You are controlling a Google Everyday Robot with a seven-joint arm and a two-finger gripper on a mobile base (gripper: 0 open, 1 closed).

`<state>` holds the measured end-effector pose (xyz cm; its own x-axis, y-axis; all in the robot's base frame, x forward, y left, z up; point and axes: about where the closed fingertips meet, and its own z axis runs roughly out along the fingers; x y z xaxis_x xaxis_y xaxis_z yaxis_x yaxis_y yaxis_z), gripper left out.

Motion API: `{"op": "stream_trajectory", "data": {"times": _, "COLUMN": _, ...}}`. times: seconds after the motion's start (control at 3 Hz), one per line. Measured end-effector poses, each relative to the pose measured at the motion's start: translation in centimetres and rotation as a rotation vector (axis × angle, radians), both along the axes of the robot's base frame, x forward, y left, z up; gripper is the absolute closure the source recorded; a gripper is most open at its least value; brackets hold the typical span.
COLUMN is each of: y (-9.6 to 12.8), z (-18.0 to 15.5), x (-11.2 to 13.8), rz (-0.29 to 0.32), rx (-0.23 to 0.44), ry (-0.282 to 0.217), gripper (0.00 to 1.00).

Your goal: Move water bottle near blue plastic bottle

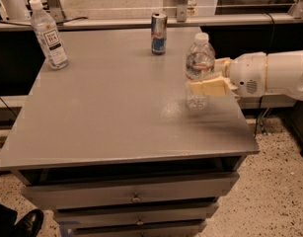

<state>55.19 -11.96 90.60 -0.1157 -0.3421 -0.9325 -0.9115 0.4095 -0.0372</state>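
The water bottle (199, 58), clear and ribbed with a white cap and a reddish band, stands upright at the right side of the grey table (116, 107). My gripper (204, 77) reaches in from the right and is closing on its middle, with the near cream finger (210, 88) across the front and the other behind. The blue plastic bottle (49, 34), slim with a white cap and a large white label, stands at the table's far left corner, well apart from the water bottle.
A blue-silver can (159, 33) stands at the far middle of the table, between the two bottles. The table's right edge is just under my white arm (274, 75). Drawers (136, 196) sit below the tabletop.
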Motion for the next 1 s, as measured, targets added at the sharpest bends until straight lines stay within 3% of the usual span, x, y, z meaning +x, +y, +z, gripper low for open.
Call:
{"op": "stream_trajectory", "data": {"times": 0.33, "y": 2.53, "z": 2.33, "x": 0.04, "rz": 0.013, "rx": 0.007, "ry": -0.037, "gripper": 0.88}}
{"op": "stream_trajectory", "data": {"times": 0.67, "y": 2.72, "z": 2.36, "x": 0.01, "rz": 0.016, "rx": 0.006, "ry": -0.037, "gripper": 1.0}}
{"op": "stream_trajectory", "data": {"times": 1.0, "y": 2.73, "z": 2.36, "x": 0.01, "rz": 0.016, "rx": 0.006, "ry": -0.037, "gripper": 1.0}}
